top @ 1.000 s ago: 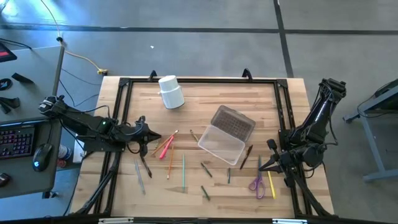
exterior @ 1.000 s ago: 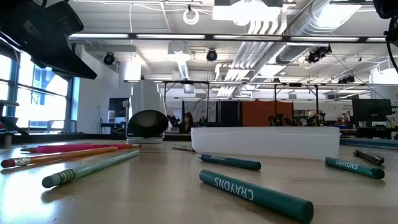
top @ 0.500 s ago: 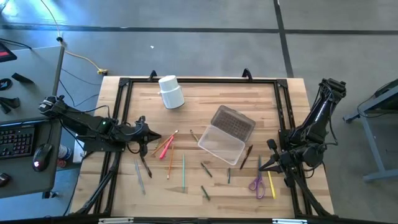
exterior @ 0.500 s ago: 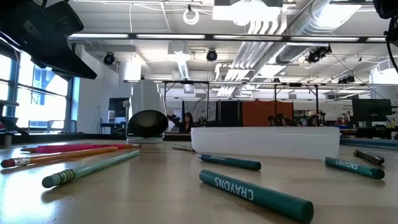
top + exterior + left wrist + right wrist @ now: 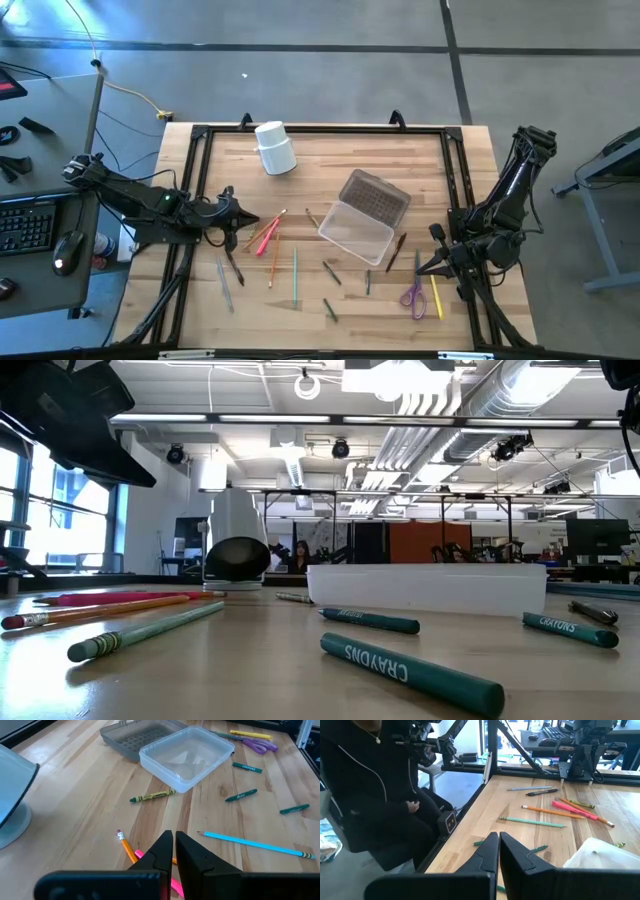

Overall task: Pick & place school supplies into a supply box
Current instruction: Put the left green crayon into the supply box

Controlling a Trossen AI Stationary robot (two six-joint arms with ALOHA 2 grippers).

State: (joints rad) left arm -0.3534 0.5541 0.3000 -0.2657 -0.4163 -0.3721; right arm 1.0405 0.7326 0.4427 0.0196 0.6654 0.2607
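Pale wooden tabletop (image 5: pixel 330 160) with a black frame carries a clear plastic rectangular supply box (image 5: pixel 357 233) near its middle, empty, its dark textured lid (image 5: pixel 375 198) alongside, and a white cylindrical cup (image 5: pixel 275 148) toward the far edge. Thin pencils and crayons (image 5: pixel 272 236) lie scattered toward the near edge, with purple-handled scissors (image 5: pixel 413 295) and a yellow marker (image 5: pixel 436 296) at the near right. Left gripper (image 5: pixel 243 220) hovers by the left edge and right gripper (image 5: pixel 424 265) by the right edge, the left's jaws slightly open and the right's closed, both on nothing.

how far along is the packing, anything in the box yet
Nothing looks packed: the clear box is empty. Nothing is in hand either; the left gripper and right gripper wait at the table's sides, the left's jaws slightly open, the right's shut. Everything is left: the pencils, crayons, scissors and yellow marker lie on the table.
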